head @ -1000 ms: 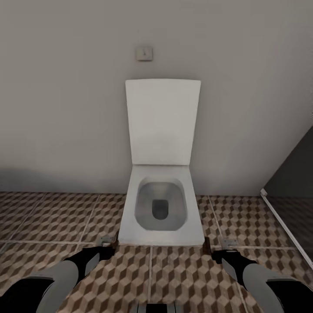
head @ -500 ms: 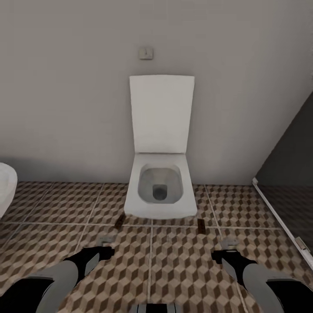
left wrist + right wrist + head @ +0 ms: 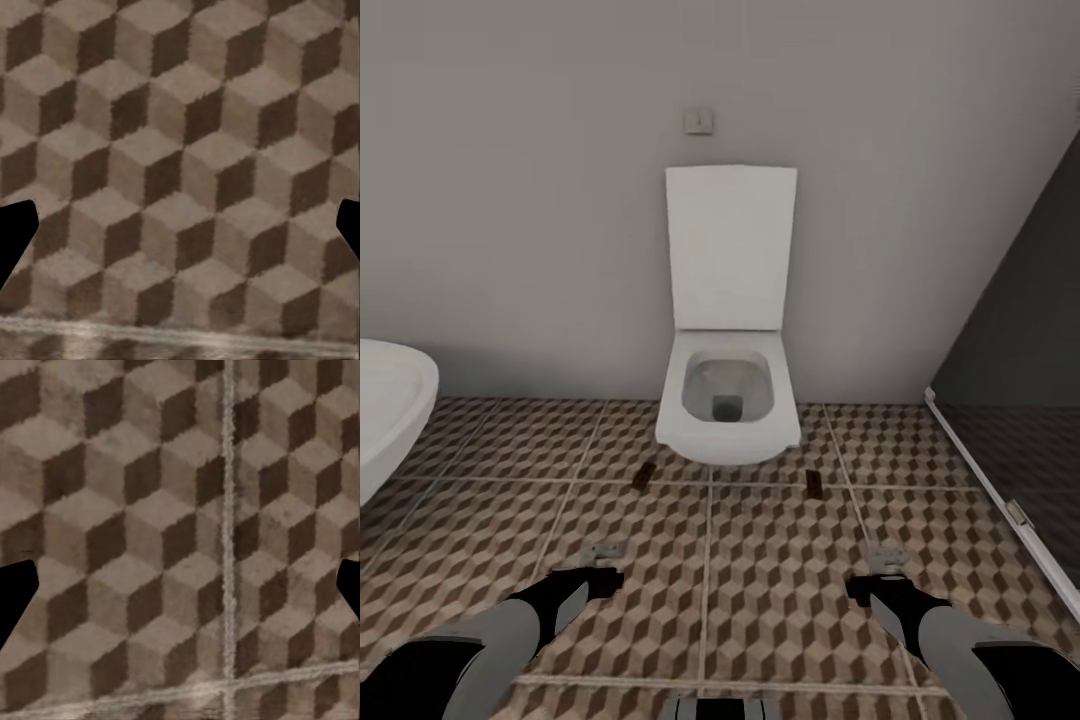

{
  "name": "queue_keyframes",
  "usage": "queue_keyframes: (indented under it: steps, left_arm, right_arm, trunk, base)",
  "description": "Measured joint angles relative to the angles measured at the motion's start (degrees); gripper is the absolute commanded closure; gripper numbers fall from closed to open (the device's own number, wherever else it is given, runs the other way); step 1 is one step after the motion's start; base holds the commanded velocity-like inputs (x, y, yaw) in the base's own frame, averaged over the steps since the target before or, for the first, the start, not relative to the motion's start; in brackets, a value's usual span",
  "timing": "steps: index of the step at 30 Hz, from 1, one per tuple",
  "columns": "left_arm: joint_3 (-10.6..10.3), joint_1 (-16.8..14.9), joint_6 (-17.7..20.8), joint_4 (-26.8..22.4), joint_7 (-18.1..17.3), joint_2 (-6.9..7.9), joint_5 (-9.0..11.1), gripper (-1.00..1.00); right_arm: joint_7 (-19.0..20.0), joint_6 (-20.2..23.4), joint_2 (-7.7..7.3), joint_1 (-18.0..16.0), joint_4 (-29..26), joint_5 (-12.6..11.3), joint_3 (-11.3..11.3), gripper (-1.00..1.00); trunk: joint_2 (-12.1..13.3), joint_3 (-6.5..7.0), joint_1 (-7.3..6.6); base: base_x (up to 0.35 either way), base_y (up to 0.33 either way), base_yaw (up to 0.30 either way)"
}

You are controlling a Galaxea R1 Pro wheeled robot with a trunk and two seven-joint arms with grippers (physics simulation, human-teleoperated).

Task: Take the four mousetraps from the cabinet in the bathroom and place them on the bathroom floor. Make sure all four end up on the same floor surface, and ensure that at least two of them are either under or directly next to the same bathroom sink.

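two mousetraps lie on the bathroom floor (image 3: 490, 520), and the rest of the scene is set around them. the floor, tiled in a brown, beige and white cube pattern with thin grey grout lines, runs from the grey wall (image 3: 510, 200) down to the robot's arms. a dark glass shower partition (image 3: 1020, 400) with a white lower rail closes off the right side. a white toilet (image 3: 728, 405) stands against the wall in the middle, its lid raised upright against the wall, and a small square plate (image 3: 699, 121) sits on the wall above it. the curved white edge of a sink (image 3: 385, 410) enters at the left. the left gripper (image 3: 603, 553) hangs low over the tiles at the lower left, and its wrist view shows dark fingertips (image 3: 15, 236) far apart at both edges with bare floor between, so it is released and empty. the right gripper (image 3: 888, 560) hangs the same way at the lower right, its fingertips (image 3: 15, 600) likewise spread wide over a grout crossing, holding nothing. the left mousetrap (image 3: 643, 477) is a small dark board lying flat just beside the toilet's front left corner. the right mousetrap (image 3: 814, 484) lies flat near the front right corner, well apart from the first, with the toilet bowl between them.
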Motion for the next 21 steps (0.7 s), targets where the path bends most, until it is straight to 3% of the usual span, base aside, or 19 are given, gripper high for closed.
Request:
queue_keyframes:
  steps: [14, 21]
  left_arm:
    - [0.0, 0.0, -0.06, 0.01, 0.0, 0.07, 0.02, -1.0]
    - [0.0, 0.0, -1.39, 0.11, -0.03, 0.09, 0.06, -1.0]
  right_arm:
    - [-0.07, 0.07, 0.02, 0.0, 0.0, 0.0, 0.03, -1.0]
    - [-0.37, 0.09, 0.02, 0.0, 0.0, 0.0, 0.07, -1.0]
  trunk:
    - [0.0, 0.0, 0.0]
    - [0.0, 0.0, -0.03]
  base:
    - [-0.339, 0.009, 0.0]
    - [-0.166, 0.048, 0.0]
